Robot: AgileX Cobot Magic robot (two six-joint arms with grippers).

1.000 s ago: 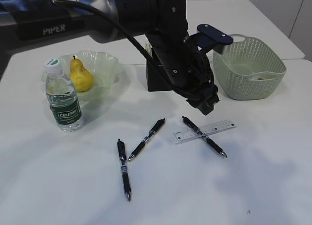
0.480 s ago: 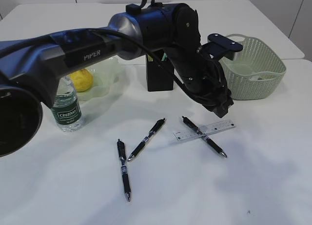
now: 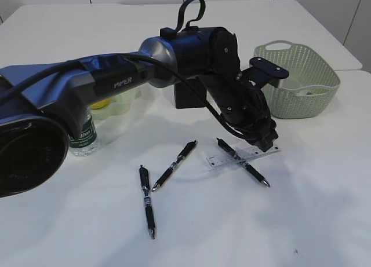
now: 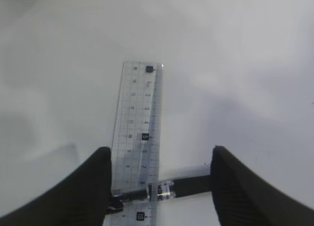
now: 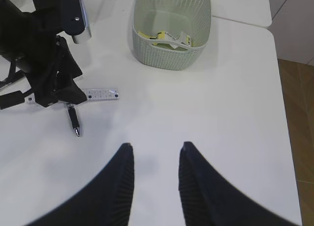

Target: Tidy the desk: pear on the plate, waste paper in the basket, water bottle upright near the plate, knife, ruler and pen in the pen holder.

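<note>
The left gripper (image 4: 159, 187) is spread apart just above the ruler (image 4: 139, 138), its two dark fingers (image 4: 95, 187) standing on either side of the ruler's near end and of the pen (image 4: 171, 189) that lies crosswise under it; nothing is grasped. In the exterior view this gripper (image 3: 268, 141) sits right of center, low over the ruler (image 3: 240, 157) and the crossing pen (image 3: 246, 164) on the white counter (image 3: 290, 220). Two more pens lie toward the lower middle of that frame, one slanted (image 3: 174, 165) and one nearly vertical (image 3: 147, 201).

The basket (image 3: 298, 79) stands at the upper right, and the right wrist view shows yellow and white waste paper (image 5: 169, 38) inside it. The black pen holder (image 3: 188, 96) is mostly hidden behind the arm at center. At the left edge, the water bottle (image 3: 84, 136) stands upright beside the plate (image 3: 124, 102), with a bit of the pear (image 3: 104, 103) showing.

The right gripper (image 5: 156, 187) hovers over bare counter, its fingers partly apart and grasping nothing.
</note>
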